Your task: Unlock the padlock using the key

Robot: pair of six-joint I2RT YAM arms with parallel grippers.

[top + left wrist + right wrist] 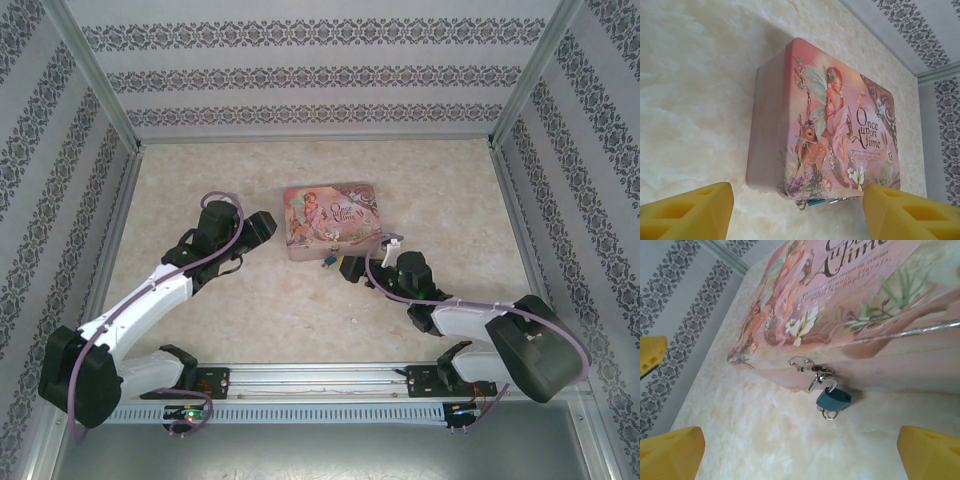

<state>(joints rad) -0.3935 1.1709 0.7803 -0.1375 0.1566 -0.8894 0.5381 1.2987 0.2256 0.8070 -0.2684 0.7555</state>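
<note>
Padlock (833, 399) just ahead of the right gripper (800, 454), fingers spread, empty.
Likely light, rigid, free-swinging: pinch its teal body; left gripper (800, 212) less spread.

**tinfan:** Spotted anything else on that table (200, 190)? Looks like a cream, marble-ish top from above.

**benchrat:** Yep. Pink rectangular tin (331, 220) lying flat near the middle, lid up. Painted with a red-haired winged fairy, a fawn, a rabbit and white flowers, plus "Once upon A time" lettering.

**tinfan:** Any hardware on it?

**benchrat:** Small silver hasp (801, 363) on the front wall, and a shiny silver edge along the lid's front rim.

**tinfan:** And around the edges?

**benchrat:** Pale wallpaper (320, 75) with dark floral bands on three sides, with bare metal posts (92, 70) at the back corners.
</note>
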